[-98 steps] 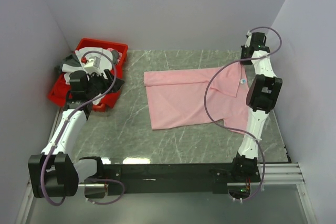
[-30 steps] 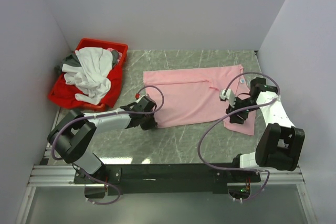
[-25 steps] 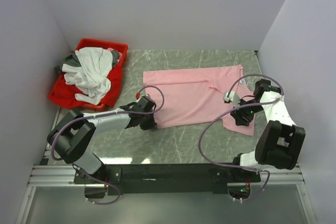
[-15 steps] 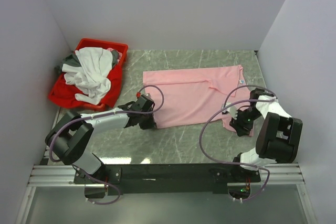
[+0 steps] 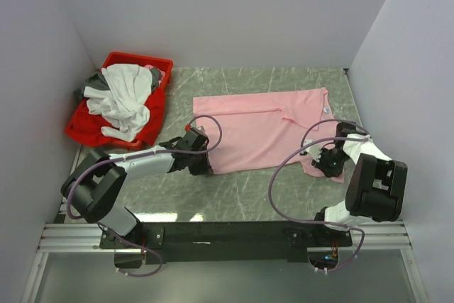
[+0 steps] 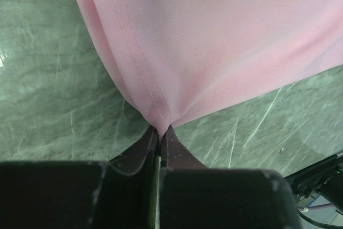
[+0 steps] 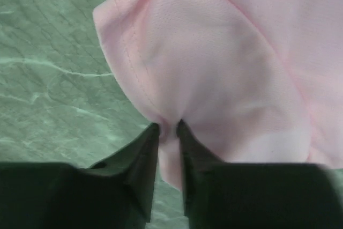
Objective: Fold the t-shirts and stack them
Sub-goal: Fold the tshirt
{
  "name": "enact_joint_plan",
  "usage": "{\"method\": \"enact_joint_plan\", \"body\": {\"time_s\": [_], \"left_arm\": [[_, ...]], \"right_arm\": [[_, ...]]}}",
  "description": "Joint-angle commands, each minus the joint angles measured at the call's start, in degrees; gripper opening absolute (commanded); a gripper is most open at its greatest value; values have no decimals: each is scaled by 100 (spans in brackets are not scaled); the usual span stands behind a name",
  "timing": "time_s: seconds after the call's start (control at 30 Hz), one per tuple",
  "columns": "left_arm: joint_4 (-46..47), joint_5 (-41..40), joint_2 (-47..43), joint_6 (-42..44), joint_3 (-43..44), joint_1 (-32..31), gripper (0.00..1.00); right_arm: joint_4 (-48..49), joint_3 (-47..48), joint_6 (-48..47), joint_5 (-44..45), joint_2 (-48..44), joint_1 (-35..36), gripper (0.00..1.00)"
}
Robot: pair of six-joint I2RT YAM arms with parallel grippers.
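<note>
Right arm has swung down from the far right corner to the near right edge of the cloth and its jaws are slightly wider; left arm has left the bin and sits at the near left corner. Marbled green table point(image 5: 248, 200) carries everything. Pink t-shirt point(image 5: 259, 133) lies spread flat right of centre, one lengthwise fold showing near its far edge. Red bin point(image 5: 162, 67) stands well apart at the far left, holding a crumpled white t-shirt point(image 5: 124, 94) with a dark grey t-shirt point(image 5: 86, 83) hanging over its left rim; neither is folded yet. Left gripper point(image 6: 159, 131) is clamped tight on the near left hem corner, only a thin pinch of cloth between the tips. Right gripper point(image 7: 169, 127) stands narrow, a tuck of the near right flap gathered between its fingers; the grip looks shallow. Main risk, as I judge it: on a lift, either small pinch slips and one side drops, skewing the fold, or the right takes one layer only and the flap opens. Uneven pull between the arms would drag the cloth across the table rather than raise it. Purple cable point(image 5: 278, 164) from the right arm loops over the near right part of the cloth and could snag or rumple it as the arm travels. Bin is clear of the fold path.
</note>
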Motion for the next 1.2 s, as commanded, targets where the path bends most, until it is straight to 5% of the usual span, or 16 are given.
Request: {"method": "enact_joint_plan", "body": {"time_s": [0.0, 0.17, 0.53, 1.17], "left_arm": [[131, 85, -40, 165, 51, 48, 1], [166, 32, -146, 156, 7, 118, 1], [157, 75, -383, 314, 208, 337, 1], [-247, -39, -401, 569, 938, 645, 0]], "right_arm": [[-134, 21, 154, -405, 164, 69, 19], [-875, 784, 496, -899, -11, 288, 1], [-1473, 1928, 1367, -830, 331, 711, 0], [-762, 2483, 1956, -232, 24, 694, 0]]}}
